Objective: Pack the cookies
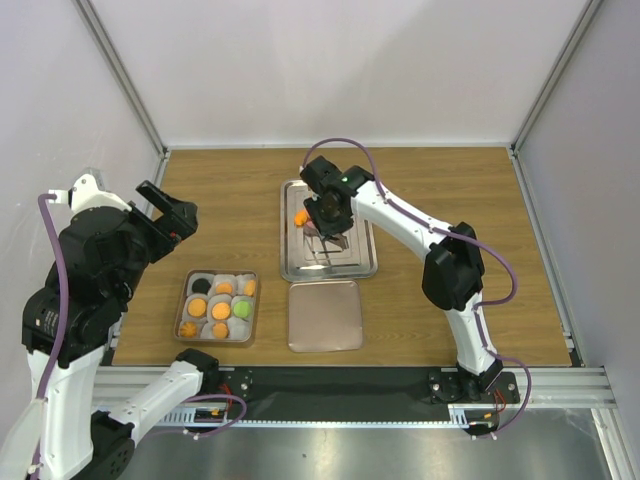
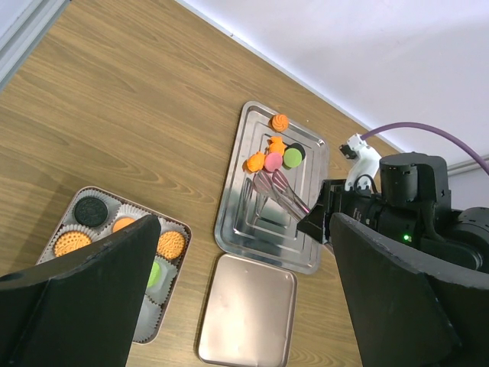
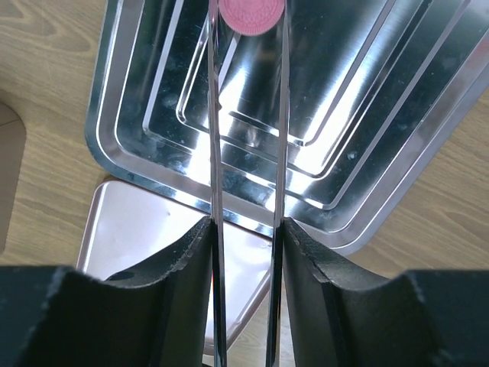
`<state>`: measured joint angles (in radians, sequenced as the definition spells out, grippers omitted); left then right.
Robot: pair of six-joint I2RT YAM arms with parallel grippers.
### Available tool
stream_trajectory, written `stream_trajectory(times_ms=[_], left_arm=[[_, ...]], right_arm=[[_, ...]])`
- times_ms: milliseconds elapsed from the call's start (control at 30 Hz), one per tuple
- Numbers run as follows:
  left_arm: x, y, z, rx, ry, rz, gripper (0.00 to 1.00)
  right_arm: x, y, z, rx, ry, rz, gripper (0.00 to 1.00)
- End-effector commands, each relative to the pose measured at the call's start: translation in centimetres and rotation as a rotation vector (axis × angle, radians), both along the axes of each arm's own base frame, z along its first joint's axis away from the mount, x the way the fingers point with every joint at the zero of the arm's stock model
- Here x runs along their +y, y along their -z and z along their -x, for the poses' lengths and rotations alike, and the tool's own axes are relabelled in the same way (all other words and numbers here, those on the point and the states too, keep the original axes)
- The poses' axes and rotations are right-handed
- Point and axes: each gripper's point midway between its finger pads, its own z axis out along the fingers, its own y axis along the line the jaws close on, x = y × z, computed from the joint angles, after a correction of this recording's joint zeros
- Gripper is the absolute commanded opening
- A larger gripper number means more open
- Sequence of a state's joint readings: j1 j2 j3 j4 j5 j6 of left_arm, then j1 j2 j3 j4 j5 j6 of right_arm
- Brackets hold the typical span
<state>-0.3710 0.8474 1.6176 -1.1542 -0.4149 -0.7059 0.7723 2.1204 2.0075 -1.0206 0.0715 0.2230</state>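
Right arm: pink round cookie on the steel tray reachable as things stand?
Probably yes: its metal tongs flank the pink round cookie on the rectangular steel tray, with nothing between them.

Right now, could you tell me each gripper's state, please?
Left gripper: open, empty.
Right gripper: closed on the tongs, tips flanking a pink cookie.
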Motion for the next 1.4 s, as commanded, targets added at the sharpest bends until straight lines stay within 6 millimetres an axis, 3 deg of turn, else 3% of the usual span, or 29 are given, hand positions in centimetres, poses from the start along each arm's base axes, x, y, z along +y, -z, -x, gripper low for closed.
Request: stream_trajectory(times_ms=[0,233,600,767,933,1000,1033,1133,1367], left_arm=[[-0.1,-0.6,0.1,-0.024,0.010,0.002,1.00],[-0.2,-0.6,0.1,-0.025,0.013,0.007,1.00],[-0.4,-0.7,-0.1,-0.031,0.021,0.011,1.00],[-0.4,-1.0,-0.3,-0.035,0.022,0.010,1.00],[-0.5,-1.4,-0.5,-0.042,0.025,0.008,1.00],[-0.5,-1.5,-0.6,-0.040,0.025,0.003,1.00],[-0.5,-1.6,-0.6,-0.043,0.022,0.002,1.00],[-0.4,-1.7,-0.6,-0.037,0.025,-0.008,1.00],[-0.5,-1.6,-0.4,-0.025,0.030,-0.012,1.00]], right_arm=[[0.2,-3.5,-0.8,-0.068,-0.004,-0.045,0.40],[-1.1,-5.4,-0.2,-0.066,0.005,-0.072,0.39],[-0.6,-8.9,1.3,-0.084,-0.026,-0.149,0.38],[2.5,-11.6,4.7,-0.089,-0.158,-0.203,0.39],[6.9,-12.4,11.0,-0.054,-0.345,-0.228,0.39],[7.9,-12.4,12.6,-0.050,-0.388,-0.227,0.40],[8.8,-12.2,14.5,-0.032,-0.436,-0.232,0.39],[10.2,-11.6,17.5,0.004,-0.513,-0.226,0.39],[11.5,-9.5,22.1,0.046,-0.627,-0.169,0.39]])
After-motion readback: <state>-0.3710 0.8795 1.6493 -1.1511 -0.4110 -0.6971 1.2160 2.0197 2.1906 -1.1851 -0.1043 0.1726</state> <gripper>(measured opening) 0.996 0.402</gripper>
